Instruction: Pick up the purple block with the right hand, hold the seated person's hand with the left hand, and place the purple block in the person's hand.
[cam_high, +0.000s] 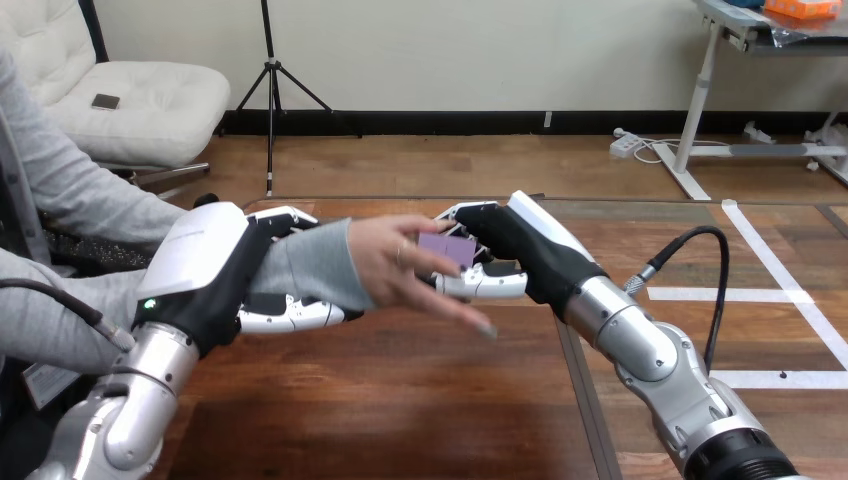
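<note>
Both robot hands are engaged. The left hand (215, 270) has its fingers curled round the person's wrist (310, 265) at the grey sleeve. The right hand (510, 255) pinches the purple block (447, 248) between thumb and fingers, right by the fingers of the person's hand (400, 272). Judged step: final placement. Next the right fingers must part so the block settles. The person's hand, the only receptacle, holds nothing else.

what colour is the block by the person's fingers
The block is purple, clearest in the head view.
</note>
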